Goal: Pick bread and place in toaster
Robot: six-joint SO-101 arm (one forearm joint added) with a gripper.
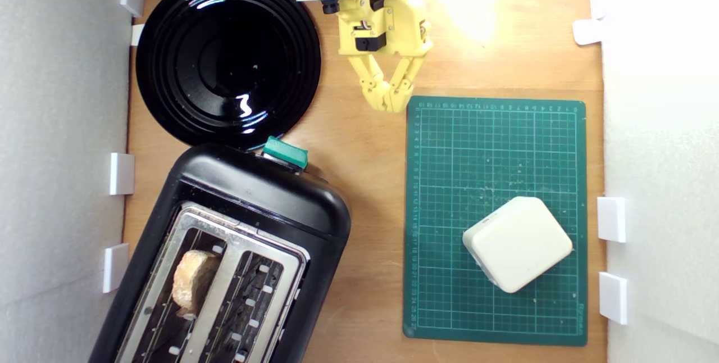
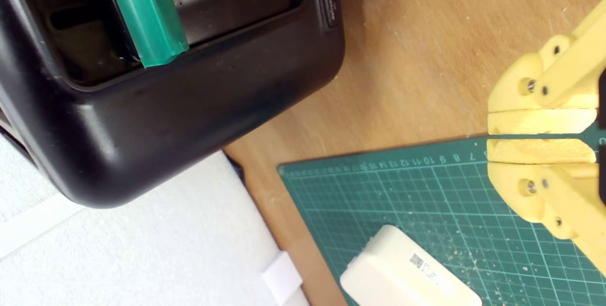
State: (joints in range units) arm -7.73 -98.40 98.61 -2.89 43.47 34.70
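Note:
The bread [image 1: 192,281], a small pale slice with a tan crust, stands inside the left slot of the black toaster [image 1: 253,205] as the exterior view shows it. The toaster's teal-green lever [image 1: 285,152] sits at its end nearest the arm and also shows in the wrist view [image 2: 144,12]. My yellow gripper [image 1: 387,105] hangs over bare wood between the plate and the green mat, well away from the toaster. Its fingers [image 2: 539,121] are pressed together with nothing between them. The wrist view does not show the bread.
A glossy black plate [image 1: 168,71] lies at the exterior view's upper left, touching the toaster. A green cutting mat [image 1: 449,144] at the right carries a cream rounded-square block [image 1: 518,244]. White foam walls [image 1: 56,183] with clips line both sides.

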